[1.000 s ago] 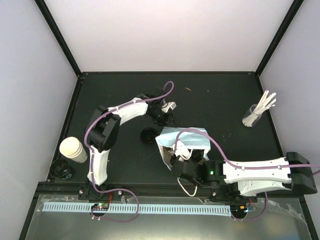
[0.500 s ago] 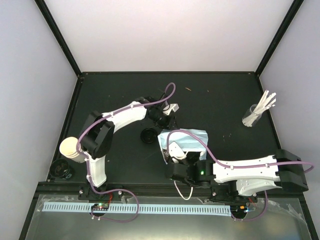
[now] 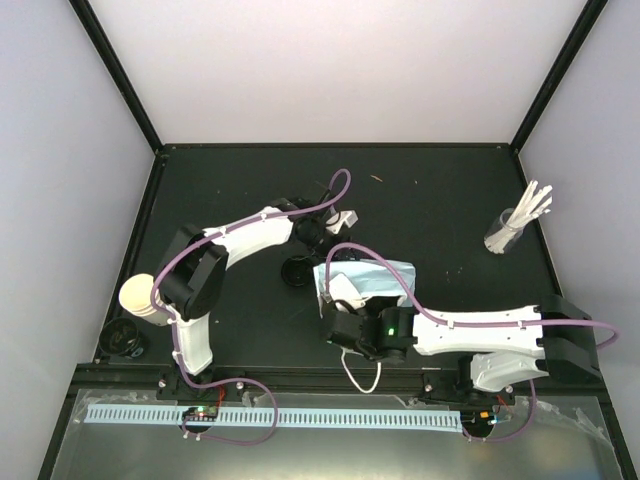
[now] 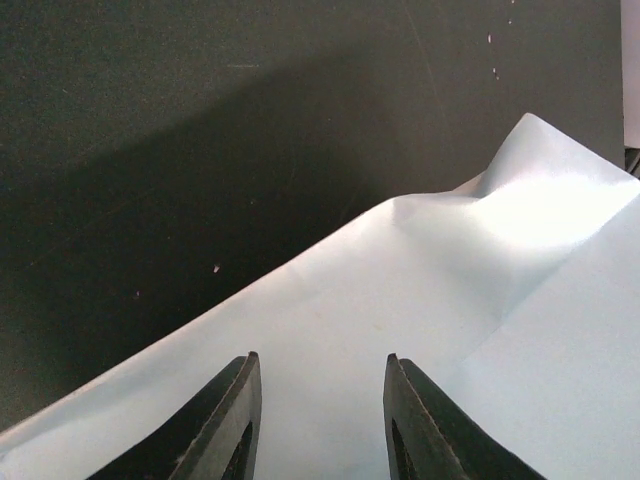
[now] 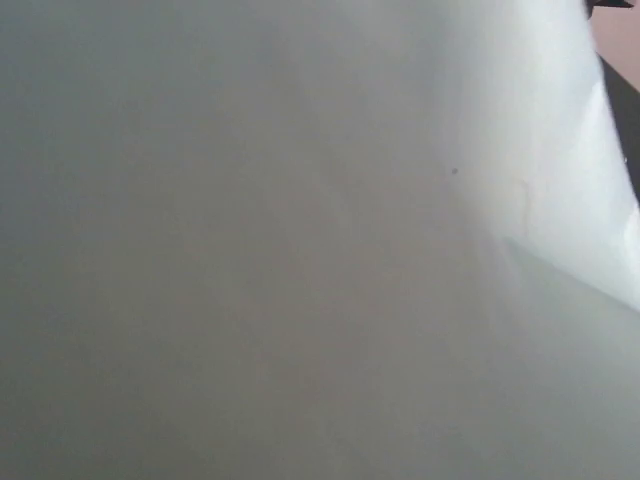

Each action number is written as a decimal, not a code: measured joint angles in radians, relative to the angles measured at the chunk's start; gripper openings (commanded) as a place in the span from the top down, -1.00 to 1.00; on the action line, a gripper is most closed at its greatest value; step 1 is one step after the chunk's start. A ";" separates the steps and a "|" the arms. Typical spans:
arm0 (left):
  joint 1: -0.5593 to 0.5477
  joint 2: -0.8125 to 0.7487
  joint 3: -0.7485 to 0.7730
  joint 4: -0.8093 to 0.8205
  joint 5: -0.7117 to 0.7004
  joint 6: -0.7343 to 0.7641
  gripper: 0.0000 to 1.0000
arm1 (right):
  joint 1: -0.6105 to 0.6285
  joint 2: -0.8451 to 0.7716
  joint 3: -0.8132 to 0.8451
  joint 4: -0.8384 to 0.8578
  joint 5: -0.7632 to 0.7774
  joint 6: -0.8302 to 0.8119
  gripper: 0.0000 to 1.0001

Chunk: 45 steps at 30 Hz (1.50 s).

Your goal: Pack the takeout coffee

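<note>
Cream paper cup (image 3: 136, 297) at table's (image 3: 440, 190) left edge

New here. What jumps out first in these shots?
The light-blue paper bag sits in the middle with both arms meeting at it: the left gripper hovers open over its far edge, and the right gripper is at its near-left corner. A cream cup sits at the left edge; a glass of white sticks is far right.

A matte black table (image 3: 430, 200) sits boxed by pale lilac walls (image 3: 340, 70) with black corner posts (image 3: 115, 70)
</note>
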 measured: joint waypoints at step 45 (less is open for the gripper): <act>0.191 -0.261 -0.086 -0.042 -0.304 -0.060 -0.51 | -0.591 0.332 0.459 -0.240 -0.666 -0.257 -0.01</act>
